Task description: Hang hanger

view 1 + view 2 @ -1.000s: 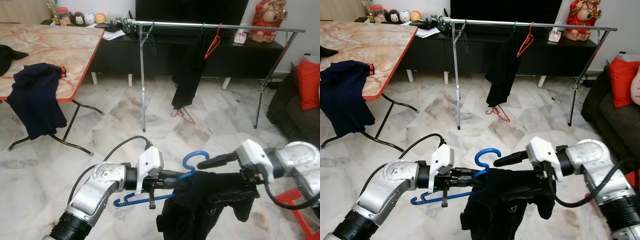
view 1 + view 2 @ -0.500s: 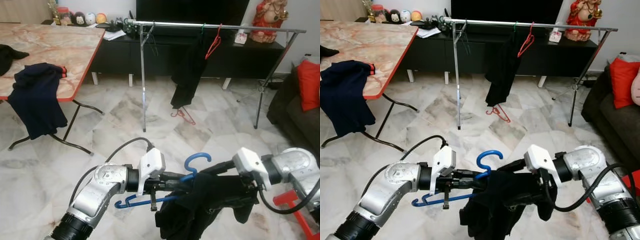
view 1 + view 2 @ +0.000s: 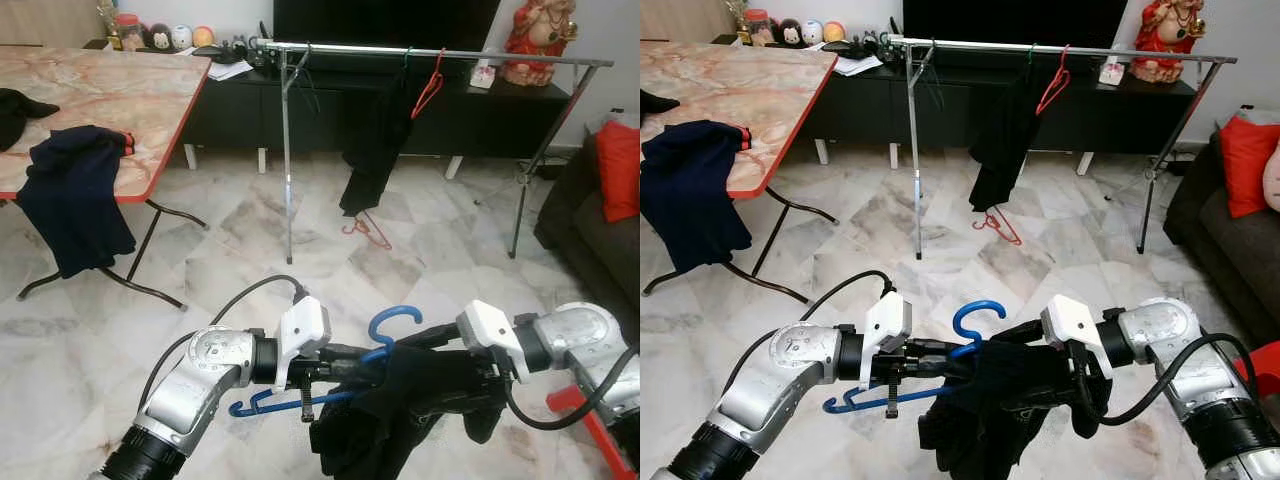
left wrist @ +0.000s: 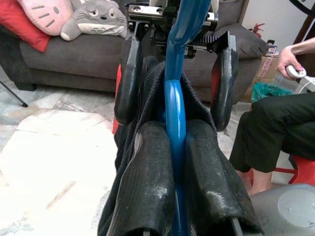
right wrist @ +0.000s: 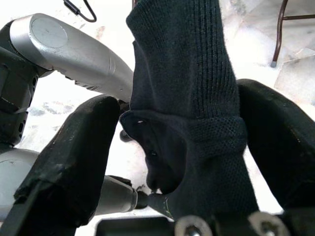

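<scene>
Well short of the clothes rail (image 3: 430, 52), high over the marble floor (image 3: 230, 250), both tools meet at a blue hanger (image 3: 385, 330) draped with a black garment (image 3: 400, 410). The left tool (image 3: 340, 362) is clenched on the hanger just below its hook; in the left wrist view its fingers (image 4: 147, 182) press the blue bar from both sides. The right tool (image 3: 1040, 385) faces it with its fingers (image 5: 74, 157) spread on either side of a fold of the garment, not pinching it. On the rail hang a dark garment (image 3: 375, 140) and a red hanger (image 3: 430, 88); another red hanger (image 3: 365, 230) lies on the floor beneath. Left of the rail, the table (image 3: 90, 90) carries a navy cloth (image 3: 75, 195) hanging over its edge.
</scene>
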Motion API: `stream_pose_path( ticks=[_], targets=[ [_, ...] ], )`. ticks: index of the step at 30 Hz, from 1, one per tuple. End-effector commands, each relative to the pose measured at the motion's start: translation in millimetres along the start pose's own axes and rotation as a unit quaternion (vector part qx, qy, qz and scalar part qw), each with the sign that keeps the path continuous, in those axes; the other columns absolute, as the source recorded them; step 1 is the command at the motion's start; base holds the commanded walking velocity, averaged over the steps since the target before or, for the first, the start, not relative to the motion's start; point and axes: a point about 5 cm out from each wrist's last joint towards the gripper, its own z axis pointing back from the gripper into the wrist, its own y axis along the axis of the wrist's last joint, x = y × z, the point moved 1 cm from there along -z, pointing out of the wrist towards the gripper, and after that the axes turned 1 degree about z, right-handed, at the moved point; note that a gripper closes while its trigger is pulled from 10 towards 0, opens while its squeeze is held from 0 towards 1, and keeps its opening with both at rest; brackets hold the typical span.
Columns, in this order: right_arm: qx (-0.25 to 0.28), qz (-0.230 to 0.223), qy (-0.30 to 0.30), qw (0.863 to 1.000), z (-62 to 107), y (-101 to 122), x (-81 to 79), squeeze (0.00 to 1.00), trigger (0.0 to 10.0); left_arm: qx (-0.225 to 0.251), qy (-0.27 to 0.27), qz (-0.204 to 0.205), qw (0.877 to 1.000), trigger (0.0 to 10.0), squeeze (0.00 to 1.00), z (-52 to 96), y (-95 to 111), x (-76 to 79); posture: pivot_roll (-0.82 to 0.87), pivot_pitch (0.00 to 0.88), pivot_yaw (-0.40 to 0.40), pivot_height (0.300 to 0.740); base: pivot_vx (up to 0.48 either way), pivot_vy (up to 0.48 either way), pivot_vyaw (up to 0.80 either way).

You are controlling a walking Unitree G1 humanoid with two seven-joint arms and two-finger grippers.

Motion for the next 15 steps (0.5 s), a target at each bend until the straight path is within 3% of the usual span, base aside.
stream_pose_path(
  ticks=[1, 15],
  targets=[
    [-0.005, 0.007, -0.007, 1.0, 3.6, -0.2, 0.7, 0.0, 0.0, 0.01, -0.007, -0.018, 1.0, 10.0, 0.0, -3.3, 9.8, 0.4, -0.13, 0.0, -0.101, 0.74, 0.0, 0.0, 0.0],
    [-0.008, 0.019, 0.004, 1.0, -1.7, 1.5, 2.7, 0.0, 0.0, 0.013, -0.005, -0.019, 1.0, 10.0, 0.0, -4.8, 11.1, -0.7, -0.12, 0.004, -0.1, 0.74, 0.0, 0.0, 0.0]
  ],
)
